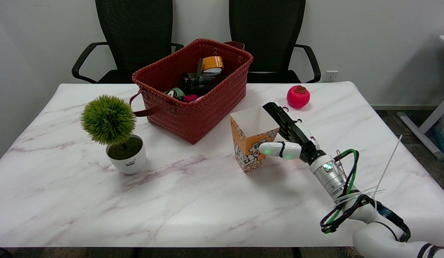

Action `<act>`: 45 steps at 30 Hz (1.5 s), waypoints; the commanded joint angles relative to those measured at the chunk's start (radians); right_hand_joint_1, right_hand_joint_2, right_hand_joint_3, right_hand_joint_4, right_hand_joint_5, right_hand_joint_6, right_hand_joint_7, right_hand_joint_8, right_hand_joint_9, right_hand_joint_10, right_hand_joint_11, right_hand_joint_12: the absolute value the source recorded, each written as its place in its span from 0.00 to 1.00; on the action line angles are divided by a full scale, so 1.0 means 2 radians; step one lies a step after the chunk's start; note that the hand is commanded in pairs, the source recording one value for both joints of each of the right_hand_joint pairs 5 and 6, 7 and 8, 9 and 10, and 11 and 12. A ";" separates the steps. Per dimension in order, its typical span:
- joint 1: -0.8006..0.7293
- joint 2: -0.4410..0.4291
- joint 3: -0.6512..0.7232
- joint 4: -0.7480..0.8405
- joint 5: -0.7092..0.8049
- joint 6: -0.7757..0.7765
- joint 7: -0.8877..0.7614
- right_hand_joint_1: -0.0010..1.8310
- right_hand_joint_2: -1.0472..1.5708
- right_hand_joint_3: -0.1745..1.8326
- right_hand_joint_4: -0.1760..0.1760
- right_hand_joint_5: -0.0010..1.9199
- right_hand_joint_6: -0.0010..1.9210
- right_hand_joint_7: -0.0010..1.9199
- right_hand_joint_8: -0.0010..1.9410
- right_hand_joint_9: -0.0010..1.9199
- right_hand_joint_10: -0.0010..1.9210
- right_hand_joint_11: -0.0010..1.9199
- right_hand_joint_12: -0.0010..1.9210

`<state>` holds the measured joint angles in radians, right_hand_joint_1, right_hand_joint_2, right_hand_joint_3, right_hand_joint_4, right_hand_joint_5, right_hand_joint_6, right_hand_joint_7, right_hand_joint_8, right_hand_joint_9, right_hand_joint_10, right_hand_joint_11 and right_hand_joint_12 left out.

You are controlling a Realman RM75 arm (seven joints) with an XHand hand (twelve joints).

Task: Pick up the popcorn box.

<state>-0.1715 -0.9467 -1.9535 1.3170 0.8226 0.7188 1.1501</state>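
Your open hand (284, 138) straddles box's right side: thumb on printed front, fingers behind right rim. Box: tapered orange-white card, open top, upright mid-counter (171, 200), just right of woven red basket (193, 89). Counter: glossy veined marble. Round fuzzy plant (112, 130) left. Black mesh chairs (135, 36) behind.
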 commanded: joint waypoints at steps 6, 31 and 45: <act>0.021 -0.021 -0.005 -0.014 -0.005 -0.022 0.001 0.50 0.55 0.00 0.50 0.00 0.00 0.00 0.00 0.04 0.04 0.11 0.11; 0.048 -0.029 -0.031 -0.018 -0.005 -0.033 0.005 0.50 0.54 0.00 0.50 0.00 0.00 0.00 0.00 0.05 0.05 0.11 0.11; 0.067 -0.029 -0.051 -0.026 -0.017 -0.033 0.023 0.50 0.54 0.00 0.50 0.00 0.00 0.01 0.01 0.06 0.06 0.12 0.12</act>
<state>-0.0725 -1.0029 -2.0212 1.2775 0.8119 0.6575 1.1699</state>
